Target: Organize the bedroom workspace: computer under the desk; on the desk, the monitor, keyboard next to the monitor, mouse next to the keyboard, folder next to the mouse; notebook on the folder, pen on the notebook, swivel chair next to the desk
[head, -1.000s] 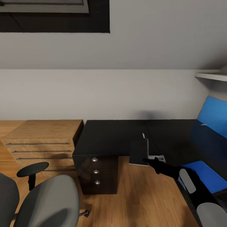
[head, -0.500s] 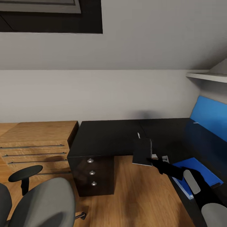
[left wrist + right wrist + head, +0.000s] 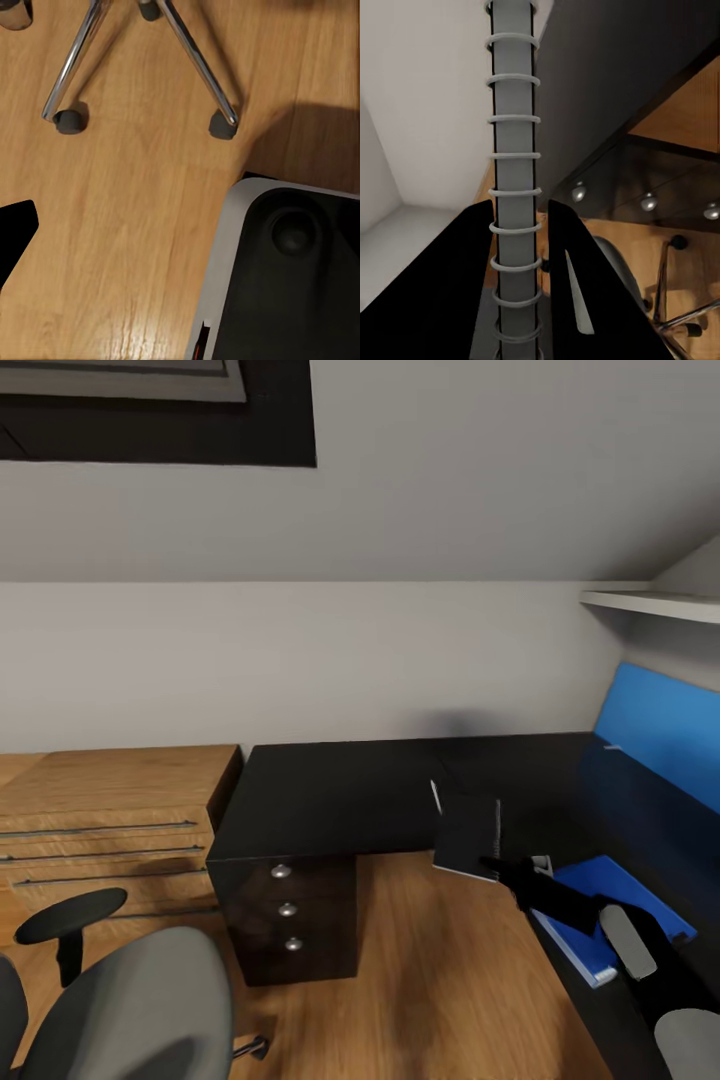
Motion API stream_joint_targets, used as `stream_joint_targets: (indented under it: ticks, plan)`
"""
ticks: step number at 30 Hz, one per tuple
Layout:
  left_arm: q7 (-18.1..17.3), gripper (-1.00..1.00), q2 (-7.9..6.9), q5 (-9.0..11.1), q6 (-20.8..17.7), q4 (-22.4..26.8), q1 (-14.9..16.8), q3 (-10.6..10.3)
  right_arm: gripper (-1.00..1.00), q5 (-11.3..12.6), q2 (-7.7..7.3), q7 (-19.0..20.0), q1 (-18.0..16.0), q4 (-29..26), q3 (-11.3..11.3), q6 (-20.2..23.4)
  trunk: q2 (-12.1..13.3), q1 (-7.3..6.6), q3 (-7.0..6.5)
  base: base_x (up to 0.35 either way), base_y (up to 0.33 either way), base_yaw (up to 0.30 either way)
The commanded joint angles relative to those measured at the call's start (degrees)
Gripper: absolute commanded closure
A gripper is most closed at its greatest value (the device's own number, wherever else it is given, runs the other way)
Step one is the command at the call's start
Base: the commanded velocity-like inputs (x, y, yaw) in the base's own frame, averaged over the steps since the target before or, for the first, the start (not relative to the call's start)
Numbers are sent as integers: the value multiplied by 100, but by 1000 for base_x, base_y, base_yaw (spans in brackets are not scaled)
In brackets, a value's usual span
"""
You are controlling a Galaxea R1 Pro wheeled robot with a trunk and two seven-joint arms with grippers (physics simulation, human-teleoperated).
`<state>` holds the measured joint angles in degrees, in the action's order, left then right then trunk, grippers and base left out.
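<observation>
One notebook [image 3: 468, 837] clamped at its spiral spine in the right end effector [image 3: 497, 866], above the surface's [image 3: 340, 795] inner edge, near the folder [image 3: 600, 910]. Risk of swinging and slipping from so narrow a grip. Left end effector's state: empty.

To your left you see a low light-wood cabinet [image 3: 110, 810] with long thin handles, standing on the wooden floor [image 3: 440, 980] just beside the black drawers. High on the right there is a white wall shelf [image 3: 650, 603], below the sloping ceiling
</observation>
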<state>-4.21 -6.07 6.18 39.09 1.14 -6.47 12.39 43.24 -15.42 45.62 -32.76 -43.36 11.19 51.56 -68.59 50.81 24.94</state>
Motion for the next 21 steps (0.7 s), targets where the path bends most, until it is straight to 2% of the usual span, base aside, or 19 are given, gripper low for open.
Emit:
stream_joint_targets:
  ticks: [1, 21]
  plan:
    - [-44, -100, 0, 59, 3, 9, -3, 0, 100, 12, 6, 19, -4, 3, 18, 22, -3, 0, 4, 0, 0, -241]
    - [-36, -100, -7, 59, 3, 9, -5, 2, 100, 53, 15, 0, -9, 12, 41, 2, -3, 0, 3, 0, 0, -281]
